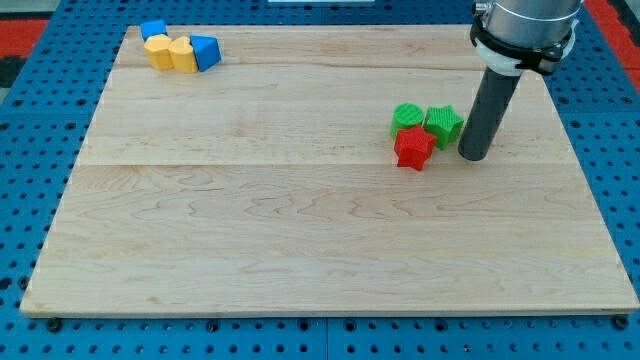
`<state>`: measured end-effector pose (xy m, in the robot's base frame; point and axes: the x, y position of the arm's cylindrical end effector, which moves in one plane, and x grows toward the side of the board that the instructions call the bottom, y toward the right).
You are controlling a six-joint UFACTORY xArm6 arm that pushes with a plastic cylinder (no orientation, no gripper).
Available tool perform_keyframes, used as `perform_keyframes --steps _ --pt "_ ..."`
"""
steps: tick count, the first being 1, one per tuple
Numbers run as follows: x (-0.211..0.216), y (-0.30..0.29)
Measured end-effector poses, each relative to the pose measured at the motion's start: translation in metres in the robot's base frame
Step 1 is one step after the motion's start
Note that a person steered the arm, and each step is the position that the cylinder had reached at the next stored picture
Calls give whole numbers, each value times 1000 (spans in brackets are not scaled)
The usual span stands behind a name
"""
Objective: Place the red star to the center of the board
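Note:
The red star (413, 148) lies on the wooden board (300, 230), right of the board's middle. It touches two green blocks just above it: a round green one (407, 117) and a green star (443, 124). My tip (474, 155) rests on the board just right of the green star and to the right of the red star, with a small gap between it and the red star. The dark rod rises from the tip toward the view's top right.
At the view's top left corner of the board sits a cluster: a blue block (153, 29), two yellow blocks (160, 50) (184, 54) and a blue triangular block (206, 50). A blue pegboard surface (30, 150) surrounds the board.

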<state>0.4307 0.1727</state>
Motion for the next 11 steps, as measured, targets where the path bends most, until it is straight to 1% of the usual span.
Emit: perform_keyframes --steps 2,3,5,6,7,8,11 --pt "0 -7" --pt "0 -27" --pt "4 -132" --pt "4 -175" --pt "4 -189" --pt "3 -180" --pt "-23 -182"
